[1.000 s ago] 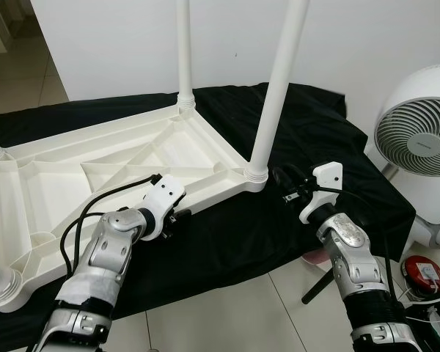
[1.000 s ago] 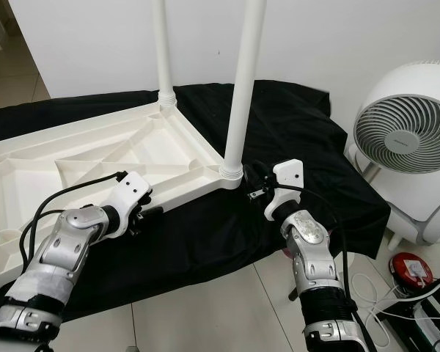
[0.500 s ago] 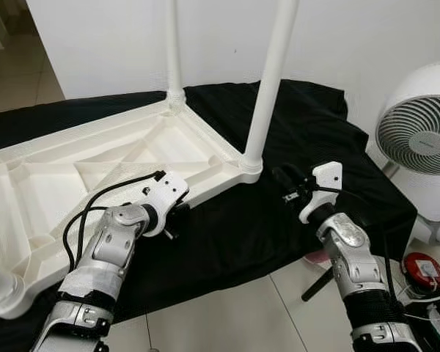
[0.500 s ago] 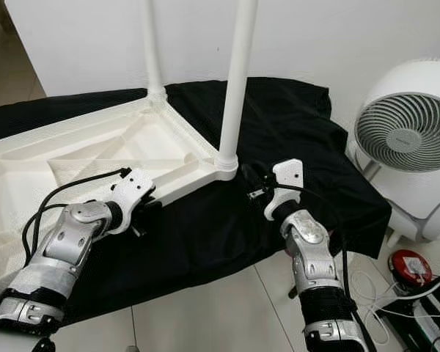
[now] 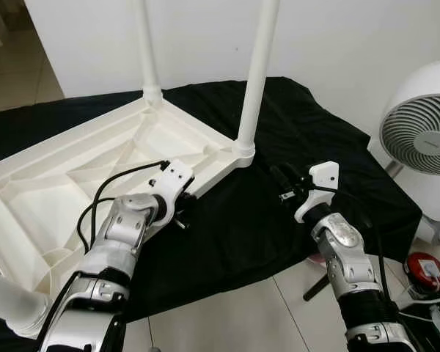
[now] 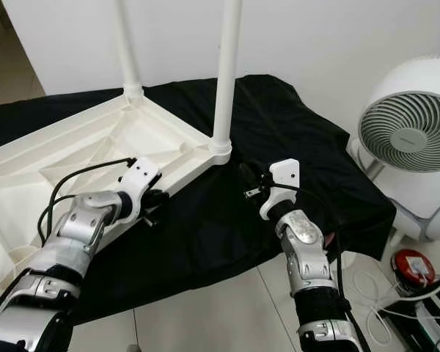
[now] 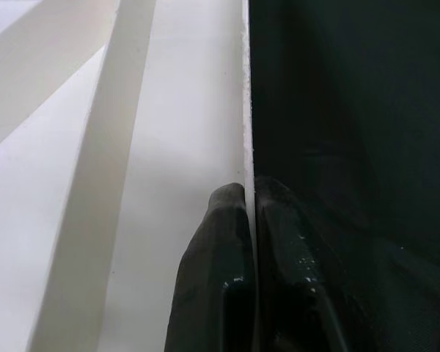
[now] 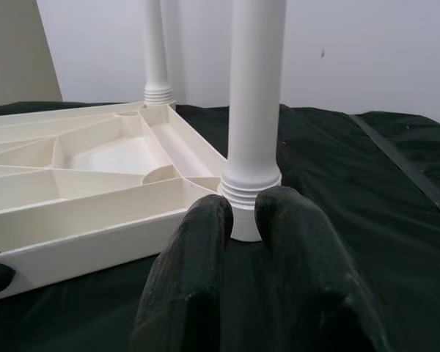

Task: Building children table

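White tabletop point(image 5: 73, 169) rim pinched by left gripper point(image 7: 248, 192); fan point(image 5: 424, 136) label unreadable.

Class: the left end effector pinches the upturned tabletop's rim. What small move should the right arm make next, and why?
Probably ease the right end effector forward and open it around the near leg. Its fingers are together, just short of the leg's base, and grip nothing, while the left end effector already pinches the tabletop rim.

Black cloth point(image 5: 293, 139) on raised table carries upturned white table point(image 5: 73, 176).
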Controlling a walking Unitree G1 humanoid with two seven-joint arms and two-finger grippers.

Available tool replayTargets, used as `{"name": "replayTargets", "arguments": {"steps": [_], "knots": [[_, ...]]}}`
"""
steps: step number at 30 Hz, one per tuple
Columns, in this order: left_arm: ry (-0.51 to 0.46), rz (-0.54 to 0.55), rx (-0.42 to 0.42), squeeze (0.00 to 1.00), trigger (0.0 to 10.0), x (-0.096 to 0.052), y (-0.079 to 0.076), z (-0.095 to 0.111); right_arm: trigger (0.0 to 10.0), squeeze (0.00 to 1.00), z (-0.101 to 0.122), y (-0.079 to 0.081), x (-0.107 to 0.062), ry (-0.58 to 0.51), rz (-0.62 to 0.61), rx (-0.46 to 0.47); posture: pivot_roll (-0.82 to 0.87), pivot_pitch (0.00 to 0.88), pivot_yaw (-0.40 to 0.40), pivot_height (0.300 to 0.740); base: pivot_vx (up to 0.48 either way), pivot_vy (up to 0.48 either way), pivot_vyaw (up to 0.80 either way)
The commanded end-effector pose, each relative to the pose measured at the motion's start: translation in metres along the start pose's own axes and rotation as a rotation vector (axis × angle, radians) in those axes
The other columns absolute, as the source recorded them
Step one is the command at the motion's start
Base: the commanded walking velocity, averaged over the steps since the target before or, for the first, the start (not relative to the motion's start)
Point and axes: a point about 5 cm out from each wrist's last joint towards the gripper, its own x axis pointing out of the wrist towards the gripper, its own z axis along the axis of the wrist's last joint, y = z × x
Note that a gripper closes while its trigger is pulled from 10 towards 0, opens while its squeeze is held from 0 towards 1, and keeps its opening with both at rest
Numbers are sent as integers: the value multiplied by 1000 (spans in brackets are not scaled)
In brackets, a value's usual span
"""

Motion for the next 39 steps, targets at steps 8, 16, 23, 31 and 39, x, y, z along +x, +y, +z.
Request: {"name": "replayTargets", "arguments": {"steps": [8, 16, 23, 31, 39], "knots": [[-64, 305, 51, 0, 784, 12, 22, 9, 10000, 0, -1, 4, 1, 0, 0, 3, -51, 1, -7, 740, 0, 0, 0], [-256, 226, 11, 1000, 10000, 9, 20, 33, 10000, 0, -2, 6, 0, -7, -14, 10, -48, 0, 5, 740, 0, 0, 0], [-354, 128, 89, 0, 10000, -1, 7, 39, 10000, 0, -2, 8, 1, -10, -14, 15, -42, 0, 11, 740, 0, 0, 0], [-387, 65, 139, 0, 10000, -41, 4, 24, 10000, 0, -3, 7, 1, -9, -14, 17, -23, 0, 3, 740, 0, 0, 0], [-311, 78, 190, 0, 10000, -63, 5, 2, 10000, 0, -4, 9, 4, -6, 5, 21, 15, 5, -21, 740, 0, 0, 0]]}}
